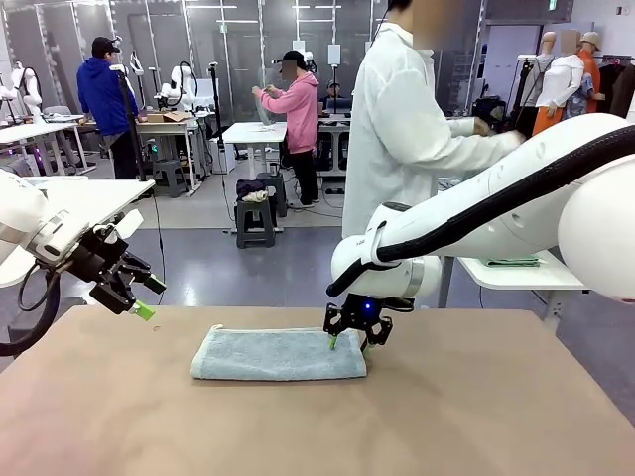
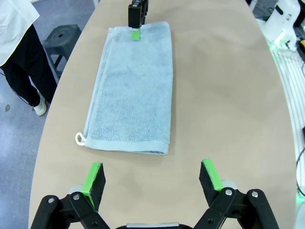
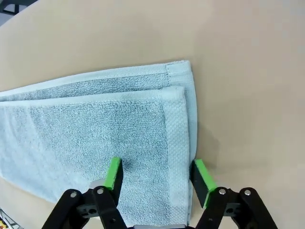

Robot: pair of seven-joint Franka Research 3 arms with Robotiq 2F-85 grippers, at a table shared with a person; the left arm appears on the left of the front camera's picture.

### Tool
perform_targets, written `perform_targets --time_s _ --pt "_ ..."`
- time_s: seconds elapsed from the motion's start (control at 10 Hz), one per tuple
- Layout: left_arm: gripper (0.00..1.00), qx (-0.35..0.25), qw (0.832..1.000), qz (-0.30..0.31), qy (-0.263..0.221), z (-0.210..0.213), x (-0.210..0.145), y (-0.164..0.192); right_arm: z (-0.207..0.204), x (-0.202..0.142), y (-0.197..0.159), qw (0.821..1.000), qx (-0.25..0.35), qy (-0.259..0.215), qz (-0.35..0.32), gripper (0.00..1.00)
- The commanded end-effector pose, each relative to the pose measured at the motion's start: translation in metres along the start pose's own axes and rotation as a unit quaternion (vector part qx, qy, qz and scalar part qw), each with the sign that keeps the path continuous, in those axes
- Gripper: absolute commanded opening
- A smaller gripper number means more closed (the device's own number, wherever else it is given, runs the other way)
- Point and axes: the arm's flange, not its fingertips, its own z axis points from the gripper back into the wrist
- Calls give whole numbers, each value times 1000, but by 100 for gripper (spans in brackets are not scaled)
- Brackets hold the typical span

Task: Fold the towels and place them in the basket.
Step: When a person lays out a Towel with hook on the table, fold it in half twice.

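Towel [image 1: 279, 354] folded, right fingers [image 3: 114, 174] parted astride its end hem, left fingers [image 2: 94, 179] wide

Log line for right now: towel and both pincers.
towel: folded, flat on table | left pincer: open, above bare table | right pincer: open, straddling towel's end edge

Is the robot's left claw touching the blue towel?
Apart. In the front view the left gripper hangs in the air beyond the towel's left end. The left wrist view shows bare table between its pads and the towel.
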Motion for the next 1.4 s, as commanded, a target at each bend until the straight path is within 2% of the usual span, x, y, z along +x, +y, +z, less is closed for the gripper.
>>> perform_targets --time_s 0.0,0.1,0.2,1.1,1.2,1.3 --pt "100 2 1000 4 5 1 2 0 -8 4 10 1000 -23 1 -14 73" --pt "100 2 1000 4 5 1 2 0 -9 3 10 1000 -25 4 -14 69" --pt "100 2 1000 4 5 1 2 0 -9 3 11 1000 -26 4 -16 59" --pt "100 2 1000 4 5 1 2 0 5 -4 23 998 -55 18 -28 59" --pt "100 2 1000 4 5 1 2 0 3 -4 22 998 -59 18 -21 56" --pt "100 2 1000 4 5 1 2 0 4 -4 22 998 -59 19 -25 40"
